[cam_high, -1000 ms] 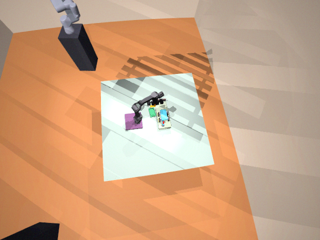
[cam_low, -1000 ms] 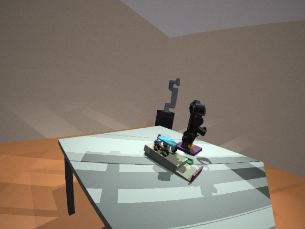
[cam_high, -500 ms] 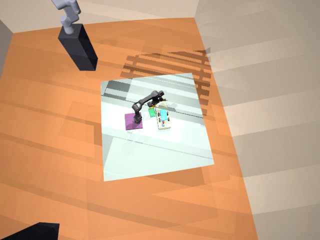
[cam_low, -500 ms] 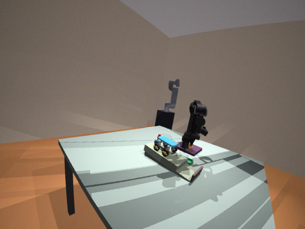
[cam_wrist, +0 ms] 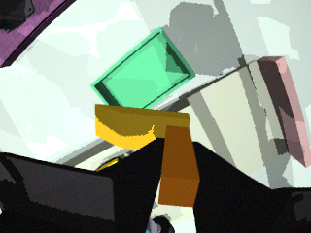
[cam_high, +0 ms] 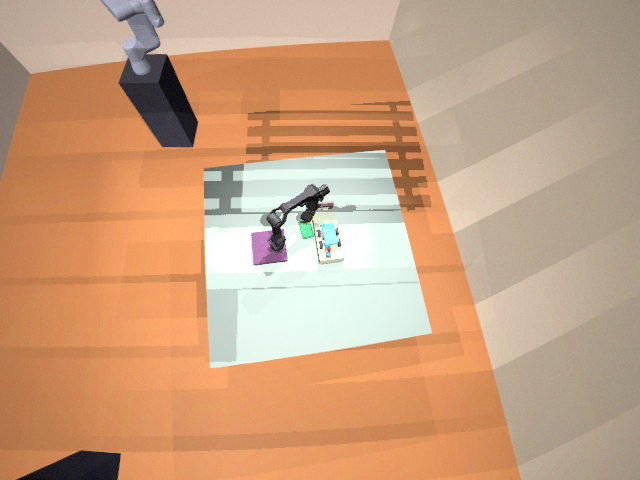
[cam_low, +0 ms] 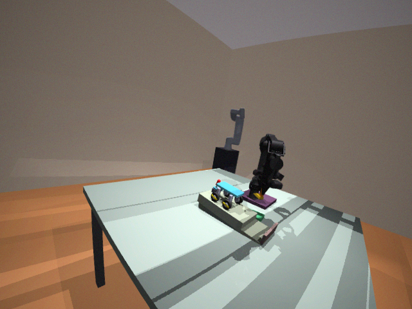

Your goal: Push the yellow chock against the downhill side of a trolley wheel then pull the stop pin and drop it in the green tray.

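Observation:
My gripper (cam_high: 308, 220) (cam_low: 258, 194) (cam_wrist: 177, 147) is shut on the yellow chock's orange handle (cam_wrist: 179, 167). The yellow chock (cam_low: 257, 196) (cam_wrist: 121, 127) is held in the air; in the wrist view it overlaps the near edge of the green tray (cam_high: 306, 230) (cam_wrist: 138, 78) and the ramp's side. Its black base cannot be made out. The blue trolley (cam_high: 329, 233) (cam_low: 229, 188) stands on the cream ramp (cam_high: 336, 258) (cam_low: 217, 212) (cam_wrist: 225, 118). The red-headed stop pin (cam_high: 328, 250) (cam_low: 218, 181) stands at its uphill end. No chock is seen at its wheels.
A pink end board (cam_high: 326, 205) (cam_low: 270, 232) (cam_wrist: 295, 116) stands across the ramp's low end. My arm's base is on a purple mat (cam_high: 260, 254) (cam_low: 268, 203) (cam_wrist: 36, 21) beside the tray. A grey arm on a black pedestal (cam_high: 165, 108) (cam_low: 225, 158) stands beyond the table.

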`<state>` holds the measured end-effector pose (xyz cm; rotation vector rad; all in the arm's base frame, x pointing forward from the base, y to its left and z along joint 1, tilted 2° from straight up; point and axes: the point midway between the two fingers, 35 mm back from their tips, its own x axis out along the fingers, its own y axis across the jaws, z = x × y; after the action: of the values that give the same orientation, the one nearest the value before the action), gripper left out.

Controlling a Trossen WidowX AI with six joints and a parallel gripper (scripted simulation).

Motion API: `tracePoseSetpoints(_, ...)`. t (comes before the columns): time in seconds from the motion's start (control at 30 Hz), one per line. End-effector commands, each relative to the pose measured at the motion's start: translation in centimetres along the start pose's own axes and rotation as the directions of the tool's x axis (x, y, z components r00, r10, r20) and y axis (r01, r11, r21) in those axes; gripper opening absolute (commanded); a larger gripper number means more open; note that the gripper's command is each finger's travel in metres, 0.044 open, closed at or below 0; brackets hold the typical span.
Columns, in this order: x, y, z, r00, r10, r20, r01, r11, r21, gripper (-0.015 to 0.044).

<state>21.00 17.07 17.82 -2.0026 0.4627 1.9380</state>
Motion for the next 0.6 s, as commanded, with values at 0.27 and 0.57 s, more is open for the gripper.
tracePoseSetpoints(0.27,0.16,-0.12,0.03,0.999,0.032,-0.023,-0.039,0.902,-0.430,0.0000)
tracePoseSetpoints(0.57,0.15,-0.15,0.06,0.999,0.040,-0.031,-0.051,0.819,-0.572,0.0000)
